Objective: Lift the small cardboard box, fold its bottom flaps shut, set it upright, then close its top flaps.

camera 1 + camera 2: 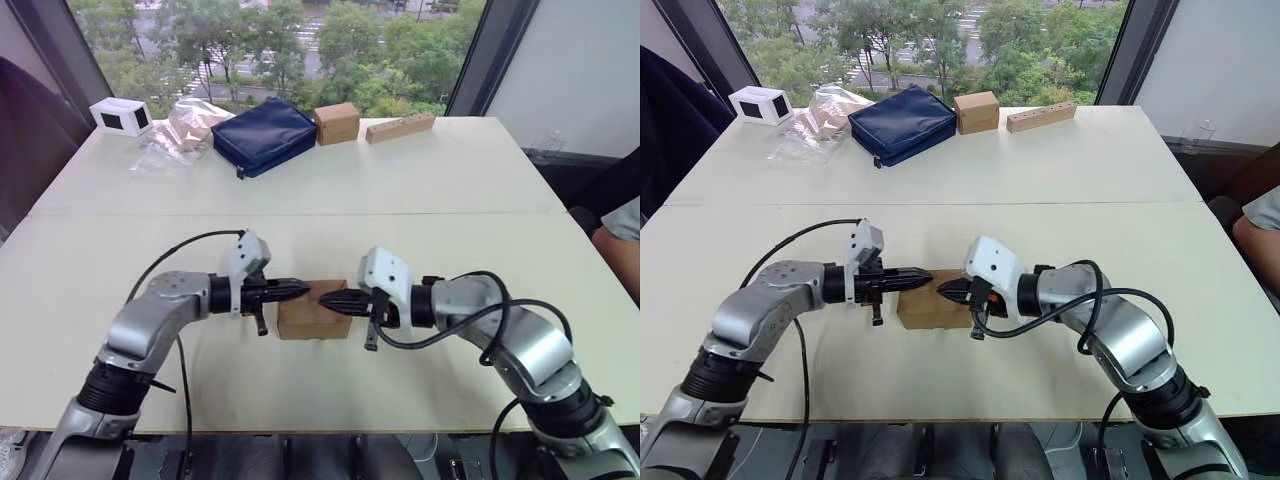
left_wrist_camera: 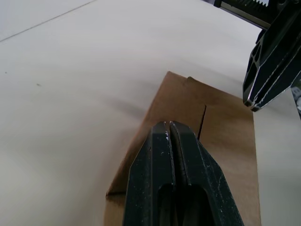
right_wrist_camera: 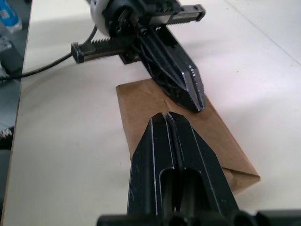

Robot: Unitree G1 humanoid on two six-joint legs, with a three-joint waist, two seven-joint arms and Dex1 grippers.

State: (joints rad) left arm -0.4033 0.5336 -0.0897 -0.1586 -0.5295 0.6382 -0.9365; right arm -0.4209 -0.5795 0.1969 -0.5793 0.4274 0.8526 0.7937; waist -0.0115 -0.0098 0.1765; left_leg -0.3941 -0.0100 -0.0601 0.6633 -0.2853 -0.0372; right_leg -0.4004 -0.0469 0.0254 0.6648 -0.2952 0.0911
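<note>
Small cardboard box [image 1: 313, 315] rests upright on the table [image 1: 330, 190], top flaps [image 2: 221, 117] folded flat beneath the closed-fingered left gripper [image 1: 303, 289] and right gripper [image 1: 326, 298]; task appears nearly complete.

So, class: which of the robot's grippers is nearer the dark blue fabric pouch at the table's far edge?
Left. The left gripper sits closer to the dark blue fabric pouch; the right gripper is farther toward the robot's right. Both are shut.
</note>
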